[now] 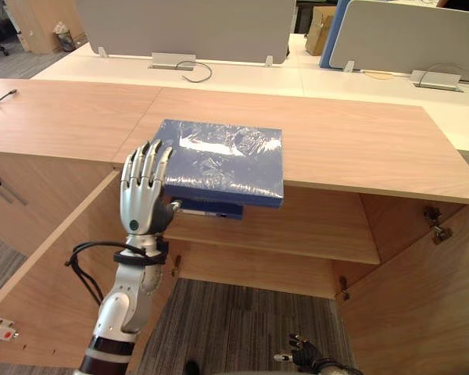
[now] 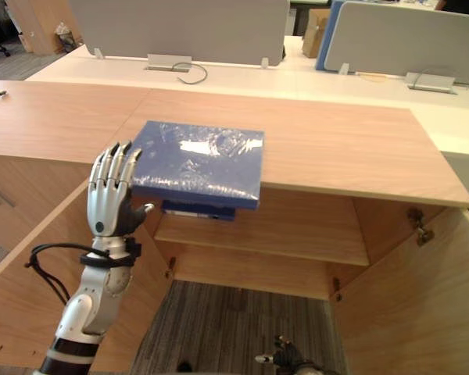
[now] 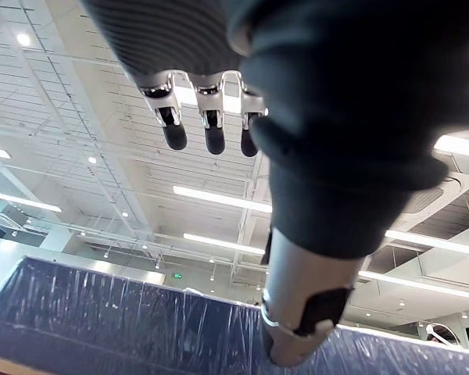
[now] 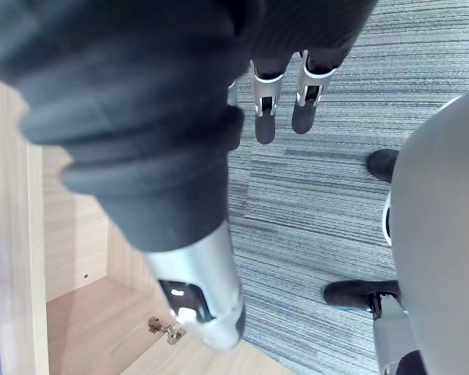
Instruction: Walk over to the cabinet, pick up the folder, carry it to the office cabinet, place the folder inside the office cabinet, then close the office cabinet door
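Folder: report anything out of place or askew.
The blue folder juts past the front edge of the cabinet top, its near part unsupported above the open cabinet, slightly skewed to that edge. The left robot hand stands open-fingered beside its left corner.

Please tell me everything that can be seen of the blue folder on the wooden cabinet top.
The folder is blue, flat, fairly thick and nearly square. It is wrapped in clear, crinkled film that shines under the lights. It lies flat on the wooden cabinet top, and its near edge juts out past the top's front edge, with a lighter strip showing beneath. The left hand stands upright at its near left corner, fingers straight and thumb toward the underside. I cannot tell whether they touch.
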Robot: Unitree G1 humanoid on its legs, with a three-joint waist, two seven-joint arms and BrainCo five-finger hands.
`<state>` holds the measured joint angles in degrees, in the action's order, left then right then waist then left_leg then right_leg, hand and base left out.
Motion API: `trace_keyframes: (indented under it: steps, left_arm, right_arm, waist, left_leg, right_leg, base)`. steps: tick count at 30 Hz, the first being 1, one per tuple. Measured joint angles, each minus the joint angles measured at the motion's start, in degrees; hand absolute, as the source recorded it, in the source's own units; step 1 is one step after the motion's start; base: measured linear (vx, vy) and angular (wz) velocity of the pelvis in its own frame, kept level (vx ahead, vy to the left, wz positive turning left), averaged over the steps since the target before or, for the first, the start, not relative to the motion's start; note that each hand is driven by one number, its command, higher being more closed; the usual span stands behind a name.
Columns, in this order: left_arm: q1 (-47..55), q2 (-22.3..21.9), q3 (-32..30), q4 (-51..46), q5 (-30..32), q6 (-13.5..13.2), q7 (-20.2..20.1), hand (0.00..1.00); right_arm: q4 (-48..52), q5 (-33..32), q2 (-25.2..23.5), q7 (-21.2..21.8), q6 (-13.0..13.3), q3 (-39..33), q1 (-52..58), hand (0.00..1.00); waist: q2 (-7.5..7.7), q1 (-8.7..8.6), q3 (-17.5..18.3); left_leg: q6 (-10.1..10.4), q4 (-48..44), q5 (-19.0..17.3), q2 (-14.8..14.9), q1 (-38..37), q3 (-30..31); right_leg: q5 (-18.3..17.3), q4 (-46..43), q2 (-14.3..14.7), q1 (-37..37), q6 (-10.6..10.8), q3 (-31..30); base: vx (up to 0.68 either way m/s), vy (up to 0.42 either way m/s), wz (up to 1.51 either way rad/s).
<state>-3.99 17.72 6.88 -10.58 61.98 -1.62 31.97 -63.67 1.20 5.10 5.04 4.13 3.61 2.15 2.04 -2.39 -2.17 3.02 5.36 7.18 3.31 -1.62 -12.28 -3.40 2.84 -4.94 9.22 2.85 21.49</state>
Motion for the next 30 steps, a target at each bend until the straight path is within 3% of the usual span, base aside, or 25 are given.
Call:
trace_keyframes:
  steps: [17, 30]
  left_arm:
    - [-4.41, 2.14, 3.6, 6.51, 0.91, -0.43, -1.21, 0.0]
    - [-7.14, 2.92, 3.69, 9.03, 3.62, 3.03, -0.95, 0.0]
  right_arm:
    - [1.09, 0.01, 0.47, -0.15, 0.03, 0.0, -0.16, 0.0]
    - [1.69, 0.03, 0.95, -0.29, 0.3, 0.0, -0.11, 0.0]
  waist:
    - [-0.21, -0.86, -0.47]
    - [-0.39, -2.15, -0.79]
  left_leg:
    - [0.4, -0.01, -0.86, -0.04, -0.17, -0.83]
    - [0.42, 0.0, -0.87, 0.03, -0.43, -1.49]
  right_leg:
    - [0.02, 0.66, 0.01, -0.13, 0.0, -1.17]
    - [0.03, 0.37, -0.1, -0.26, 0.0, -1.49]
  base:
    - [0.0, 0.009, -0.03]
    - [-0.01, 0.008, -0.02]
